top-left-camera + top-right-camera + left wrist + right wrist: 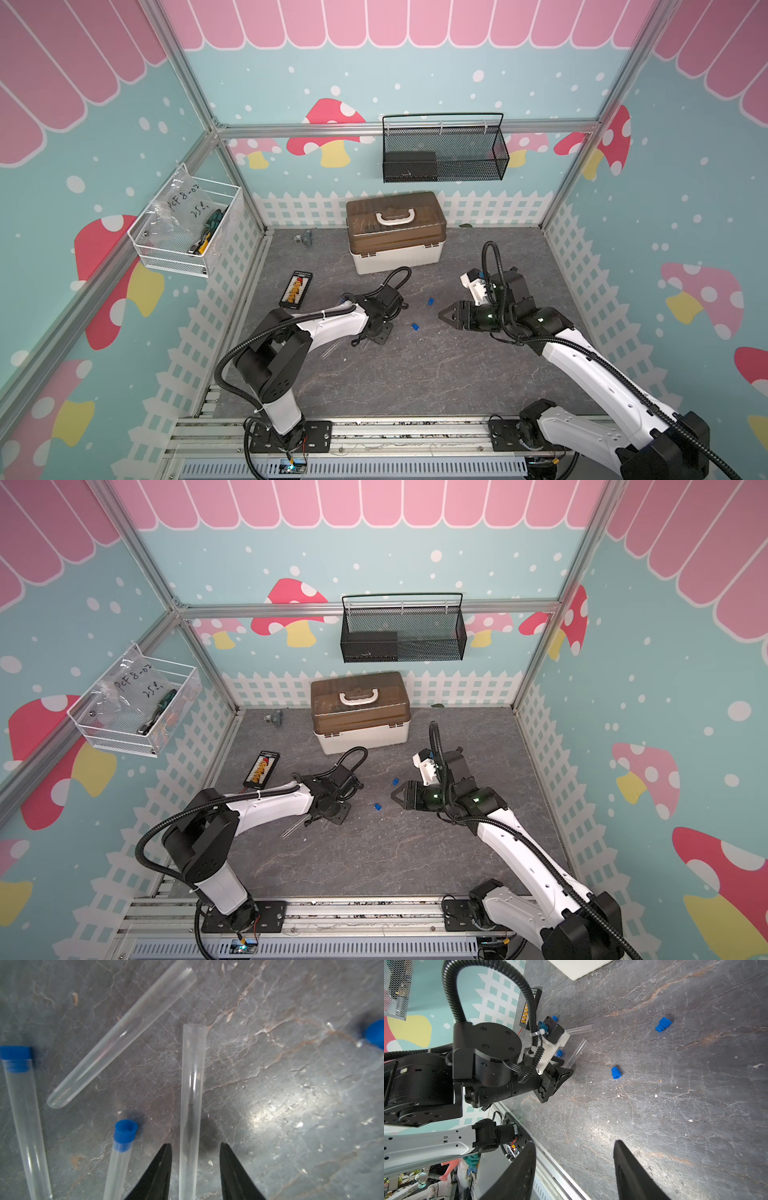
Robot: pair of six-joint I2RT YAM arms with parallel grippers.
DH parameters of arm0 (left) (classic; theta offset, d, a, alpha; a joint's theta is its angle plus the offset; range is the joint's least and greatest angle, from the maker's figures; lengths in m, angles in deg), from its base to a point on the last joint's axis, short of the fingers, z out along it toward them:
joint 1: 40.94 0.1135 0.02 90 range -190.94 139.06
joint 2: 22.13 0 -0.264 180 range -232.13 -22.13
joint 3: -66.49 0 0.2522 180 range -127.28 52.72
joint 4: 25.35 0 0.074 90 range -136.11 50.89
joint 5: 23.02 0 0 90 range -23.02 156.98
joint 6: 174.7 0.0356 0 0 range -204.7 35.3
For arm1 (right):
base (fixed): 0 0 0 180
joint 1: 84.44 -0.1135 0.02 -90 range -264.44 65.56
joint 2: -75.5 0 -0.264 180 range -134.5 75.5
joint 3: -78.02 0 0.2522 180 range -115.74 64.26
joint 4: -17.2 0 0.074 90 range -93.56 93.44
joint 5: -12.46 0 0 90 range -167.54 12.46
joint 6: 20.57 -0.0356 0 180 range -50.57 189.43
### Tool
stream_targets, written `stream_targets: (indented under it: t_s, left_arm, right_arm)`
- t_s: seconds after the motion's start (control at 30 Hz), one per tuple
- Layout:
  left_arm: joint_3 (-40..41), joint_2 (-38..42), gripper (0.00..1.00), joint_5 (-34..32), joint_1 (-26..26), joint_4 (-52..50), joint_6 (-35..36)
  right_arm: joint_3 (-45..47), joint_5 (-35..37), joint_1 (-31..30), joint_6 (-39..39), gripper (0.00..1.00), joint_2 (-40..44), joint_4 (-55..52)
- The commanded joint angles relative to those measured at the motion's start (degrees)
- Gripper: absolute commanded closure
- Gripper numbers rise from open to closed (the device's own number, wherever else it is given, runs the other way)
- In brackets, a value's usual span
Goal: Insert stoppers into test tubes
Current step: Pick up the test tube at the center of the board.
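In the left wrist view several clear test tubes lie on the grey table. Two carry blue stoppers [15, 1055] [125, 1132]. One open tube [122, 1036] lies at a slant. Another open tube [192, 1084] runs between the fingers of my left gripper [195, 1145], which is open, with a gap on each side of it. Two loose stoppers [431, 301] [414, 327] lie between the arms, also seen in the right wrist view [663, 1024] [616, 1072]. My right gripper [446, 314] [575, 1142] hovers open and empty just right of them.
A brown-lidded toolbox [395, 232] stands at the back centre. A black board with yellow connectors [296, 289] lies behind the left arm. A black mesh basket [444, 149] hangs on the back wall and a white wire basket [187, 232] on the left wall.
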Motion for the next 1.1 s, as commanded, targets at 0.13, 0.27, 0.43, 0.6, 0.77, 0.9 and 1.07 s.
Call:
stream_targets:
  t_s: [0.13, 0.27, 0.43, 0.6, 0.77, 0.9, 1.07]
  left_arm:
    - [-2.4, -2.9, 0.63, -0.4, -0.3, -1.7, -2.3]
    - [-2.8, -3.3, 0.67, -0.6, -0.3, -2.0, -2.2]
    - [-3.7, -4.6, 0.71, -0.6, -0.3, -2.5, -2.0]
    - [-3.8, -4.5, 0.75, -0.8, -0.3, -2.5, -1.9]
    - [-3.6, -3.6, 0.77, -1.4, -0.3, -2.6, -1.5]
    - [-3.7, -3.1, 0.79, -1.7, -0.3, -2.5, -1.1]
    - [-3.5, -1.9, 0.8, -2.3, -0.3, -2.5, -0.6]
  right_arm:
    - [0.5, -0.2, 0.4, 0.8, 0.41, 0.8, -1.1]
    - [0.6, -0.3, 0.5, 0.8, 0.41, 0.7, -1.1]
    - [0.8, -0.3, 0.5, 0.8, 0.41, 1.0, -1.0]
    - [1.1, -0.5, 0.5, 0.9, 0.41, 1.1, -1.1]
    - [1.1, -0.5, 0.6, 0.9, 0.41, 1.1, -1.1]
    - [1.2, -0.6, 0.6, 0.8, 0.41, 1.2, -1.1]
    - [1.2, -0.6, 0.7, 0.9, 0.41, 1.3, -1.2]
